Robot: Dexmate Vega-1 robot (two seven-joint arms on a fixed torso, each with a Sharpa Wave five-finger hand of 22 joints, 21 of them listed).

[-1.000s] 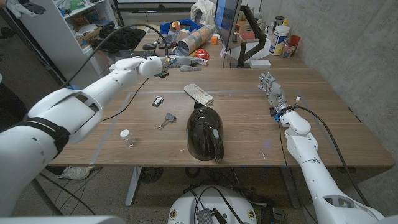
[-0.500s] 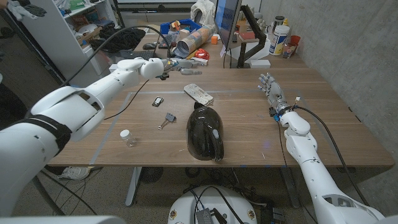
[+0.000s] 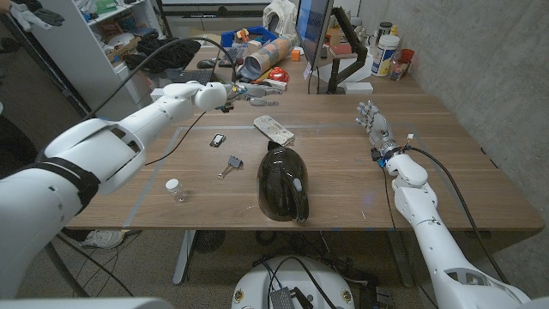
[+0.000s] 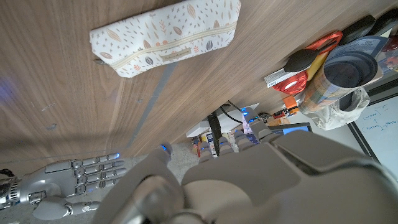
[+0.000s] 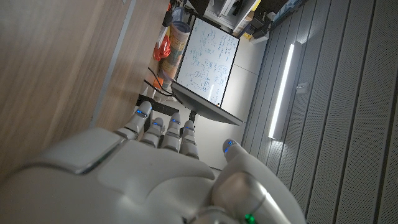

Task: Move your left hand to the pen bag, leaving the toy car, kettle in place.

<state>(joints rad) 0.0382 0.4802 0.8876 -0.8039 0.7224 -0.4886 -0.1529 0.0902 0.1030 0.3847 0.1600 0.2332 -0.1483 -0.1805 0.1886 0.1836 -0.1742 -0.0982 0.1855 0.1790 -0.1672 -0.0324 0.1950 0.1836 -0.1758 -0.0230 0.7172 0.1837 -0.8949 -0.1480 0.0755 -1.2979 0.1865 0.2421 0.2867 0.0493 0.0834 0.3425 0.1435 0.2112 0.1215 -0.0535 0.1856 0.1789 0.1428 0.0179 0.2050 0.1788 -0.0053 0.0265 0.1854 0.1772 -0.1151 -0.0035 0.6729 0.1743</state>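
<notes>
Fabric, patterned and soft, makes up the pen bag, which lies flat just behind the kettle and should be light, limp and easily shifted; contact is best made on its broad top face, along the zip line. The left hand is held above the table, well behind and to the left of the kettle; its fingers are open and straight. The right hand, with fingers apart and nothing held, stands well to the kettle's right.

Left robot hand hovers near pen bag, behind kettle.
</notes>
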